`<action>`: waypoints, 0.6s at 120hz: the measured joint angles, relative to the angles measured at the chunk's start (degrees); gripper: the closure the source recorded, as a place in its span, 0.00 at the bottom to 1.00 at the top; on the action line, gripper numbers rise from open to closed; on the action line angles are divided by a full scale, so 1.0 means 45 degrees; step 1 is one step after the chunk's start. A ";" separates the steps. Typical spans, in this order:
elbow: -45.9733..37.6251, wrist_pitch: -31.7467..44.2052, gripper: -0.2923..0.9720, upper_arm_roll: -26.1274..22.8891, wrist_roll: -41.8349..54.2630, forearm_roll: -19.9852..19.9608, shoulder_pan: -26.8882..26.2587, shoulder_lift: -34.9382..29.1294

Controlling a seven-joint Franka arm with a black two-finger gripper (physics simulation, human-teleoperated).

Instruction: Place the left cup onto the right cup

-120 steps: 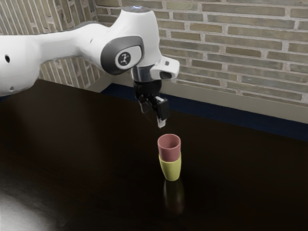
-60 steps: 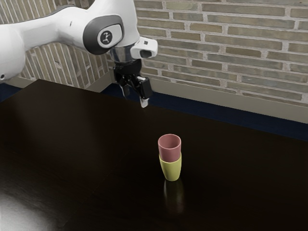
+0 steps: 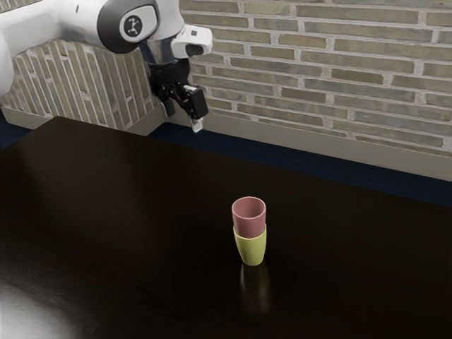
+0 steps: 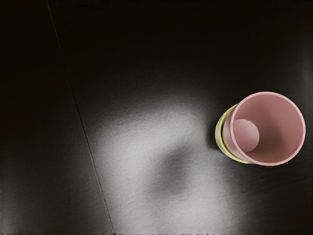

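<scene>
A pink cup (image 3: 248, 215) stands upright, nested in the mouth of a yellow cup (image 3: 250, 249) near the middle of the dark table (image 3: 106, 212). My gripper (image 3: 186, 115) hangs high above the table toward the exterior view's upper left, well away from the cups; it is open with nothing between its fingers. From the wrist view I look down into the pink cup (image 4: 264, 128), with a sliver of the yellow cup (image 4: 223, 139) showing beside it on the dark table (image 4: 98, 73).
A brick wall (image 3: 339, 63) with a dark blue strip (image 3: 339, 168) along its foot runs behind the table. A thin seam (image 4: 78, 117) crosses the tabletop beside the cups.
My arm has risen and drawn back toward the exterior view's upper left, away from the stacked cups. The cups have stayed where they were.
</scene>
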 joint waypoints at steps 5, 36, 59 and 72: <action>0.0000 -0.0104 0.23 0.0004 0.0032 -0.0069 0.0073 -0.0027; -0.0001 -0.0472 0.23 0.0025 0.0190 -0.0321 0.0082 -0.0050; -0.0001 -0.0549 0.23 0.0024 0.0269 -0.0372 0.0130 -0.0048; -0.0001 -0.0568 0.23 0.0018 0.0304 -0.0382 0.0170 -0.0042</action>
